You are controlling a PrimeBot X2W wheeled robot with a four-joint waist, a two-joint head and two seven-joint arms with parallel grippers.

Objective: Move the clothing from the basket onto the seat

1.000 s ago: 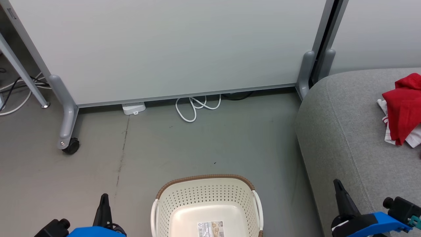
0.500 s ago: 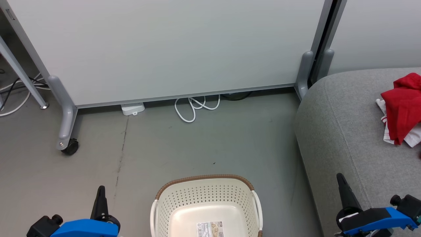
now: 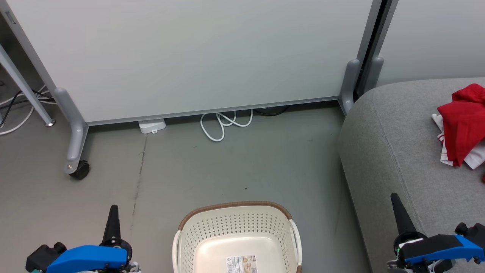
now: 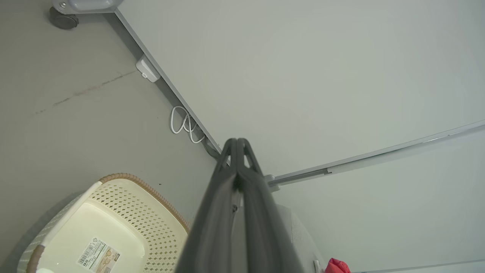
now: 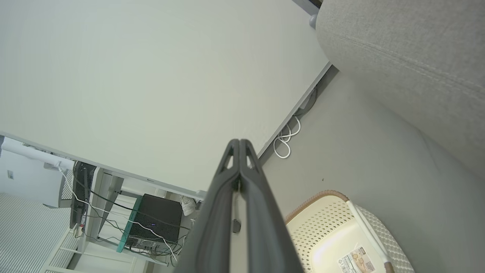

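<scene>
Right of the basket (image 3: 235, 205), the clothing (image 3: 460, 125) lies heaped on the seat (image 3: 390, 151), job seemingly done; left claw (image 3: 113, 212) and right claw (image 3: 396, 203) flank the basket, pressed together, empty.

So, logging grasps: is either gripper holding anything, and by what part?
Nothing: left gripper and right gripper are shut empty; the clothing lies on the seat.
</scene>
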